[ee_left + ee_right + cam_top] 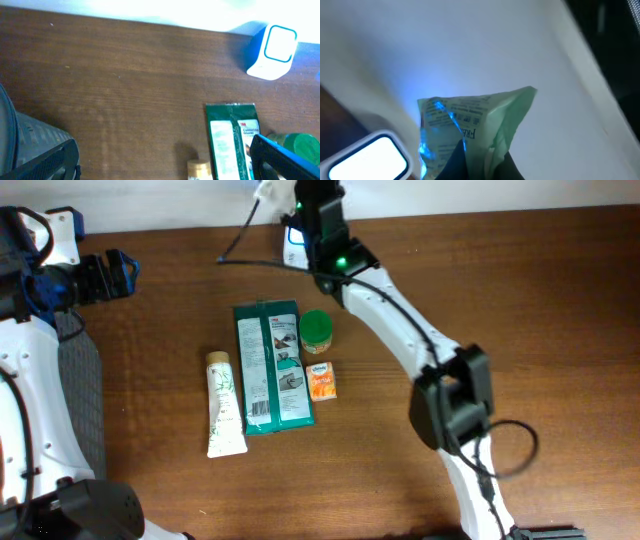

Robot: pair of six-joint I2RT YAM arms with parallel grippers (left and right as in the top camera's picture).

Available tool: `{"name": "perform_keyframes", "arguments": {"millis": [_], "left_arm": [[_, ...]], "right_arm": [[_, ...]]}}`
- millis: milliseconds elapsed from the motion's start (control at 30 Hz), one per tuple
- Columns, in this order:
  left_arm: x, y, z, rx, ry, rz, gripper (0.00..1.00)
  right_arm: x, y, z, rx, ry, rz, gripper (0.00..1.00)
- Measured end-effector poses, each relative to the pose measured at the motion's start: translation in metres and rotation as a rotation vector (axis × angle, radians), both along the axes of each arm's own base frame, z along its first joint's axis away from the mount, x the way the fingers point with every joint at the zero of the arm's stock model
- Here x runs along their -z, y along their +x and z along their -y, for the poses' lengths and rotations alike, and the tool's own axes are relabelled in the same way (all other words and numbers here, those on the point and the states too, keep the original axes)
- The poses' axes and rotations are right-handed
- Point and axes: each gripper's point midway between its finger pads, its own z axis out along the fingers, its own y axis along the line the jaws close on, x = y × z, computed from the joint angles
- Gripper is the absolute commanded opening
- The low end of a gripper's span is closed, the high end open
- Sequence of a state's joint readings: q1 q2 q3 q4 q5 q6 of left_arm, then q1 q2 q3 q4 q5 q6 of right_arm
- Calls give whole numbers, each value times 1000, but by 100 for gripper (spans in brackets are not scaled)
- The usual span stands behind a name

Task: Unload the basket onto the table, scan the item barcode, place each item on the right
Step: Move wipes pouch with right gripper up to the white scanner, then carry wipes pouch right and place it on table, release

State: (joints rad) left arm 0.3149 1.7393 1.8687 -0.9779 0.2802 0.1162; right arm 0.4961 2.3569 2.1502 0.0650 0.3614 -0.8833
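Your table [150, 310] is dark brown wood grain, and it fills the overhead frame below a pale strip along the top edge.

Lying on it:
- A green package [272, 367] lies flat at frame centre, long side running up-down, with its printed label facing up.
- A cream tube [224, 405] lies just left of the package and parallel to it, cap toward the top of the frame.
- A green-lidded jar [316, 330] stands upright against the package's upper right edge.
- An orange-and-white packet [321, 380] sits below the jar, just beside the package.
- A white-and-blue scanner [274, 50] stands at the table's far edge, upper right in the left wrist view.
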Motion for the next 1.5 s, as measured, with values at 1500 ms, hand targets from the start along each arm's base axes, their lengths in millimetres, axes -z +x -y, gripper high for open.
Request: {"name": "perform_keyframes", "arguments": {"millis": [1500], "left_arm": [[0, 0, 0, 0, 0, 1, 99]], "right_arm": [[5, -222, 266, 665, 1032, -1055, 4]]}}
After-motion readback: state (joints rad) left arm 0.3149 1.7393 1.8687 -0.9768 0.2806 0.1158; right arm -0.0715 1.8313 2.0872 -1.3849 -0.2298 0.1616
